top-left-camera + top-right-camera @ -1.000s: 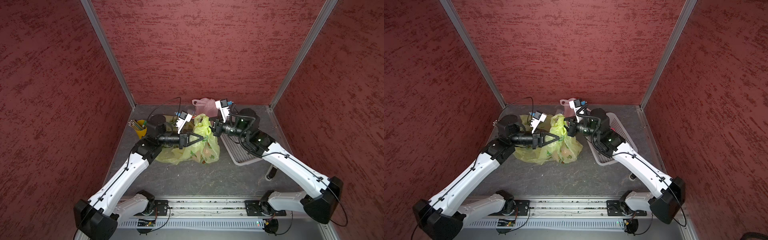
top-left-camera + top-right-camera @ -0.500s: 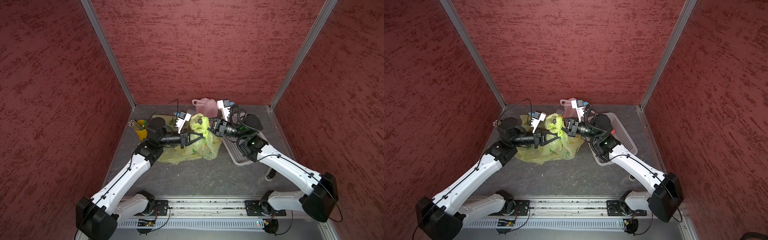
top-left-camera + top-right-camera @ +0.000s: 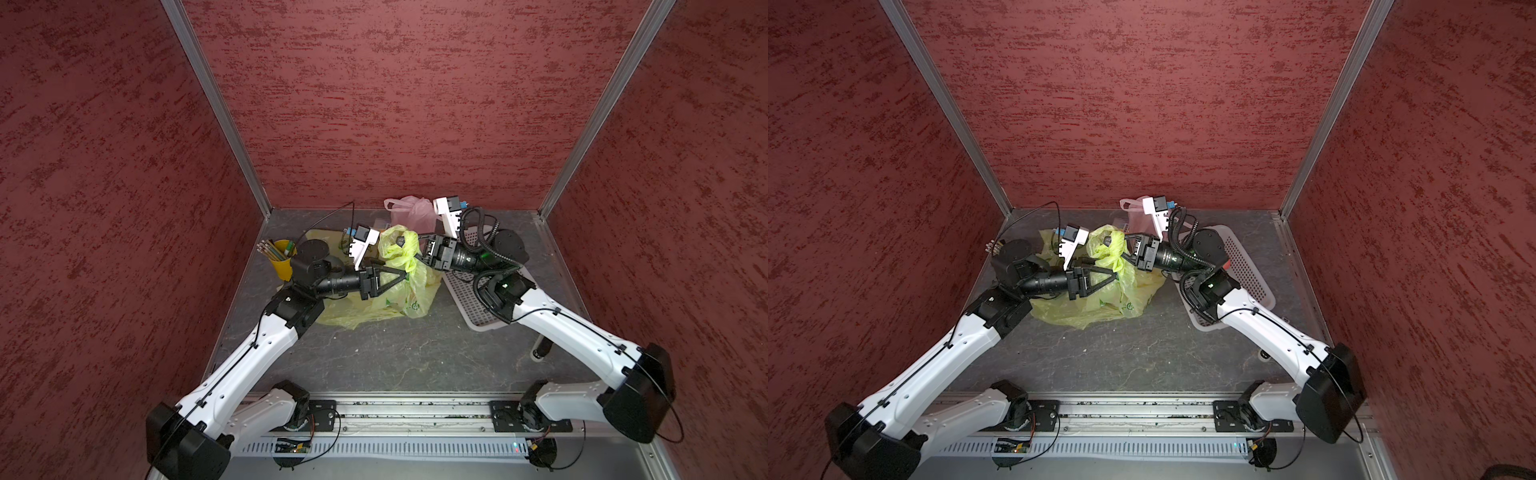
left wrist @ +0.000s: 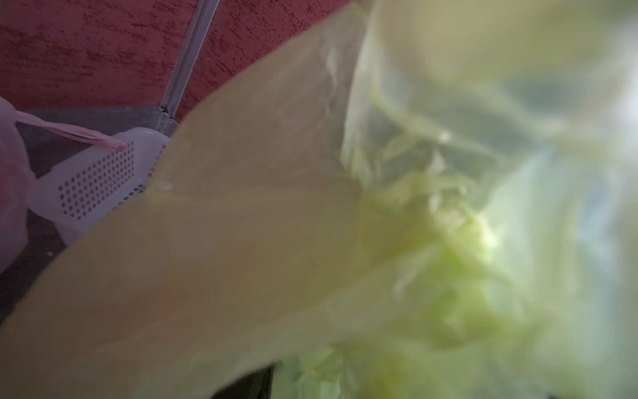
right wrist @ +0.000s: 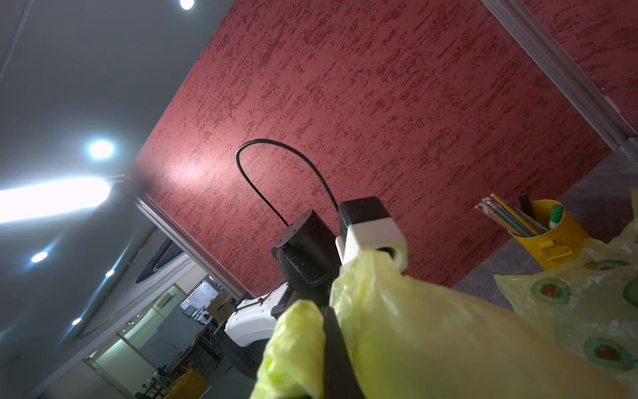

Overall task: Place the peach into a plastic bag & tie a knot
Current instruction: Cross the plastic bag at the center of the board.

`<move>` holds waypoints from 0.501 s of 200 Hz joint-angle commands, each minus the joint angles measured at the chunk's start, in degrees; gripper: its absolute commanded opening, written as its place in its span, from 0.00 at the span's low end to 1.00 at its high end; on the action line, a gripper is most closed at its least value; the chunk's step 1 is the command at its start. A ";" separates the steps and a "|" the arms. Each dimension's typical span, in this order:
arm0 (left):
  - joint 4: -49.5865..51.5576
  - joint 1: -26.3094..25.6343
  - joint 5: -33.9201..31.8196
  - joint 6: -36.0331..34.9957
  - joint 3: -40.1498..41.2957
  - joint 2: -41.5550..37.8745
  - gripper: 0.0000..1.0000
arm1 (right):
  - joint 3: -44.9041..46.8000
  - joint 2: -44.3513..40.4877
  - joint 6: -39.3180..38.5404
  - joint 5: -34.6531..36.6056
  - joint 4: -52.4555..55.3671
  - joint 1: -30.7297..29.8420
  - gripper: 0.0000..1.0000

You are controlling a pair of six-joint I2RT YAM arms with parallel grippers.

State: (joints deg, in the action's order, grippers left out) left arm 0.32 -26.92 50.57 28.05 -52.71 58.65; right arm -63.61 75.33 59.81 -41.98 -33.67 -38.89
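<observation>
**Item 1, right pincer** [image 3: 417,249] [image 3: 1128,249]. Closed tight on the twisted neck of the plastic bag [image 3: 390,299] [image 3: 1100,305]. In the right wrist view the yellow-green film [image 5: 448,328] folds round both sides of my black finger [image 5: 333,345].

**Item 2, left pincer** [image 3: 405,272] [image 3: 1115,272]. It points at the same gathered neck from the opposite side, with its tip against the film just beside my right pincer. I cannot tell whether its jaws stand apart or together, because bag film [image 4: 241,241] lies across the left wrist view.

**Item 3, plastic bag.** The neck is lifted between my two pincers. The body hangs in the air under my left pincer. Another bag, lying on the grey floor, is printed with green rings with red centres.

**Item 4, peach.** I cannot make it out in any view.

**Item 5, pink bag** [image 3: 409,214]. It sits beyond my right pincer, by the back wall.

**Item 6, white perforated tray** [image 3: 465,291] [image 4: 96,179]. It lies beneath my right forearm, just beside the plastic bag.

**Item 7, yellow cup** [image 3: 282,262] [image 5: 552,238]. It holds pencils [image 3: 268,249] and stands behind my left wrist, well apart from the pincer tips.
</observation>
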 commanded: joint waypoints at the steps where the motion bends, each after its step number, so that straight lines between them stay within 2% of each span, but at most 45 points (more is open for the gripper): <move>1: 6.82 1.03 -1.48 -2.74 -0.67 -3.10 0.51 | -2.57 -2.33 -3.04 0.60 1.68 -0.22 0.00; 49: 21.12 4.72 1.45 -7.56 -5.42 -10.34 0.60 | -2.74 -2.56 -5.98 -0.60 4.92 -0.10 0.00; 100: 22.07 10.30 6.69 -4.47 -7.17 -16.11 0.67 | -4.32 -1.94 -8.61 -1.26 8.02 -0.12 0.00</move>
State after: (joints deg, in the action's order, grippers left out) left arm 19.79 -18.61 54.26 22.87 -58.19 43.62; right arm -65.30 74.32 53.04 -42.30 -26.63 -38.89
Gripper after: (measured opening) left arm 0.670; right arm 0.044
